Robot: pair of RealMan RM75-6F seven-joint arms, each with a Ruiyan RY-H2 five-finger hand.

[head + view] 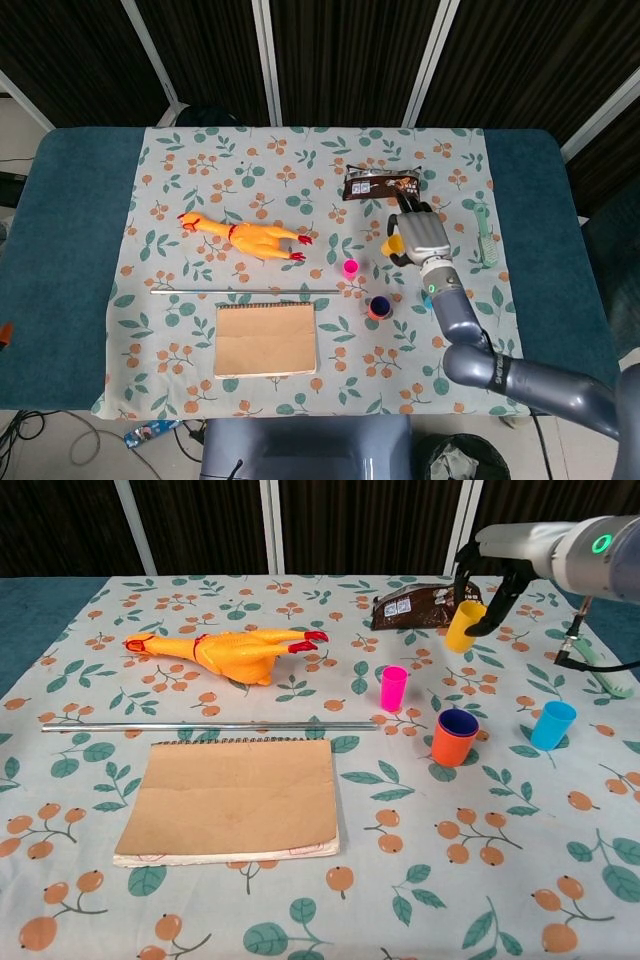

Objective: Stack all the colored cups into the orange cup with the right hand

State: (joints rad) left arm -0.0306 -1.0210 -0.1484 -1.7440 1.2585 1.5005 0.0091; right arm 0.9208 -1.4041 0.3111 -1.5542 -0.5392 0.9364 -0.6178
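Smooth yellow plastic cup (464,627), matt brown paper notebook cover (235,795), shiny thin metal rod (205,725), floral printed cloth tablecloth (120,910), glossy grey metal right hand (497,563).

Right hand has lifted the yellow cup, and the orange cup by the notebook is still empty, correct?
Not quite: the right hand does hold the yellow plastic cup up, but the orange plastic cup already has a dark blue cup nested inside, as the chest view shows.
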